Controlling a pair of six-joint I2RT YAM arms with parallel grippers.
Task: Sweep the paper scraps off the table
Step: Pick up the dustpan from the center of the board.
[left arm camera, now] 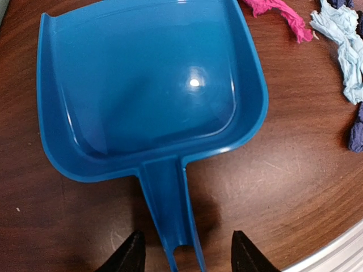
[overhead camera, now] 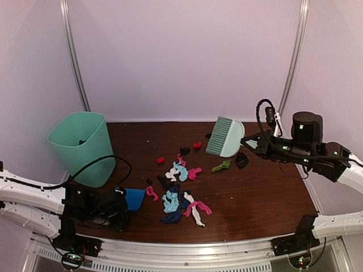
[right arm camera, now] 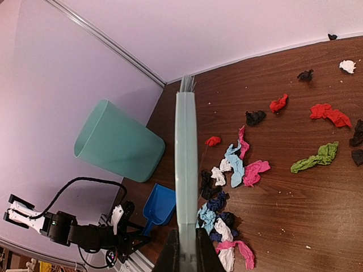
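From above, the paper scraps (overhead camera: 178, 192) lie scattered across the middle of the table (overhead camera: 272, 192); through my left wrist, my left gripper (left arm camera: 187, 258) stands spread, fingers either side of the blue dustpan (left arm camera: 147, 85) handle, not touching it; through my right wrist, my right gripper (right arm camera: 187, 255) pinches the pale green brush (right arm camera: 185, 170), seen edge-on, scraps strewn beyond.

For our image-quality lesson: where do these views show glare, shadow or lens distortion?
Left wrist view: a glare spot on the blue dustpan, shadow beside its handle. Right wrist view: the far edge of the table bows, wide-angle distortion. Top external view: soft, even light; sheen on the metal frame edge.
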